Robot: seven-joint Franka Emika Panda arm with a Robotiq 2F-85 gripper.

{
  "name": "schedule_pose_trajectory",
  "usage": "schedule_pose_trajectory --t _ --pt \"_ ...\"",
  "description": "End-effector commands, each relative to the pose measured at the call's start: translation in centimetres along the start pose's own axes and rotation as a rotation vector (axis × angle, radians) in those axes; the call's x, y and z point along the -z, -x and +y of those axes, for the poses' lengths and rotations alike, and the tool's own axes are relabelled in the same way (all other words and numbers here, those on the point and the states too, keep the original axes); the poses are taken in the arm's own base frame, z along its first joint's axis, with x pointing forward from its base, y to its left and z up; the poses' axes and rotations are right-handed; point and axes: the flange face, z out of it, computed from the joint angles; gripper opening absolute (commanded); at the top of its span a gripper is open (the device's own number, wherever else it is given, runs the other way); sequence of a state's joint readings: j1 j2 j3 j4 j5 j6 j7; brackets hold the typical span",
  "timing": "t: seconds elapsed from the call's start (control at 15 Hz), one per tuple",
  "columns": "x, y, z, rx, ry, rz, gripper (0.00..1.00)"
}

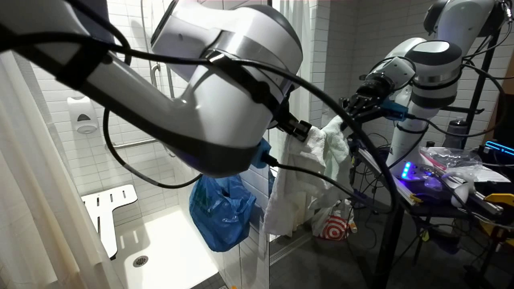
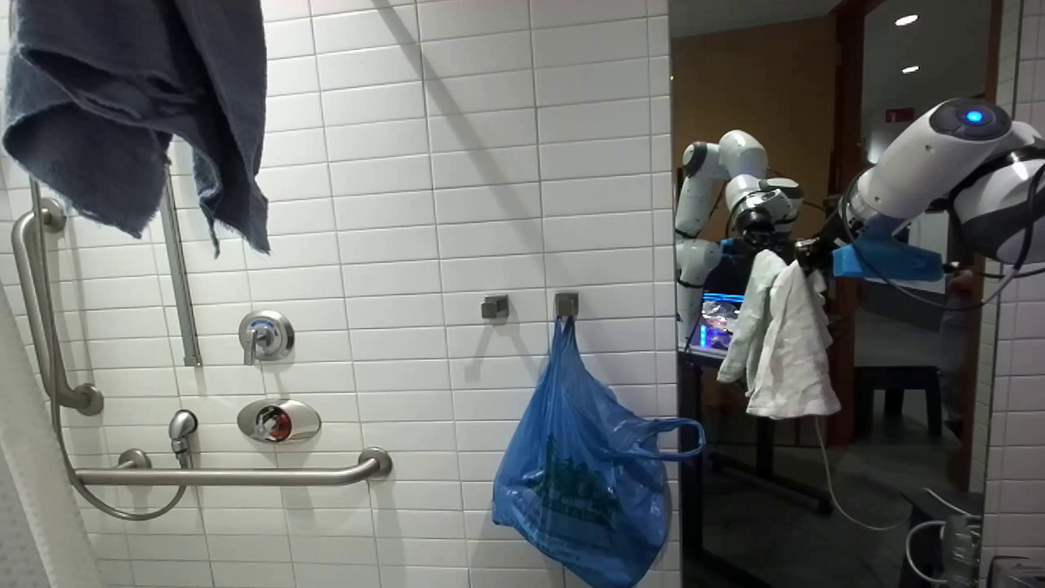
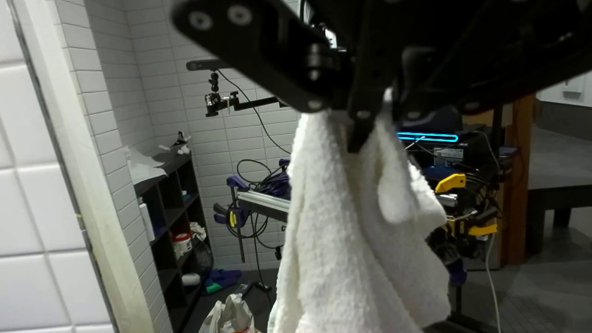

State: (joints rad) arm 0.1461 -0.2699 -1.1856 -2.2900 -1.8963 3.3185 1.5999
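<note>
A white terry towel hangs in folds from my gripper, whose dark fingers are shut on its top end in the wrist view. In an exterior view the gripper pinches the same towel below the arm, its lower part hanging free. A mirror stands behind it and shows a reflected arm and a greenish-looking reflection of the towel. In that exterior view the towel hangs to the right of a blue plastic bag, apart from it. The pinched cloth between the pads is mostly hidden.
The blue bag hangs from a wall hook, with a second hook beside it. A dark blue towel hangs at upper left. Grab bar, shower seat and curtain lie further off. A black cable loops along the arm.
</note>
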Motion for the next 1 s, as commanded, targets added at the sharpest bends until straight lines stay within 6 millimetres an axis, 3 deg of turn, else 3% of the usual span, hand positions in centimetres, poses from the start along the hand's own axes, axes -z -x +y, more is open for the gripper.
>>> schedule_pose_trajectory --t 0.0,0.2,0.93 --pt "-0.5 -2.0 0.5 0.003 0.002 0.014 0.01" --pt "-0.9 -3.3 0.9 -0.028 0.012 0.038 0.01" --pt "-1.0 -5.1 1.6 -0.049 0.028 0.066 0.01"
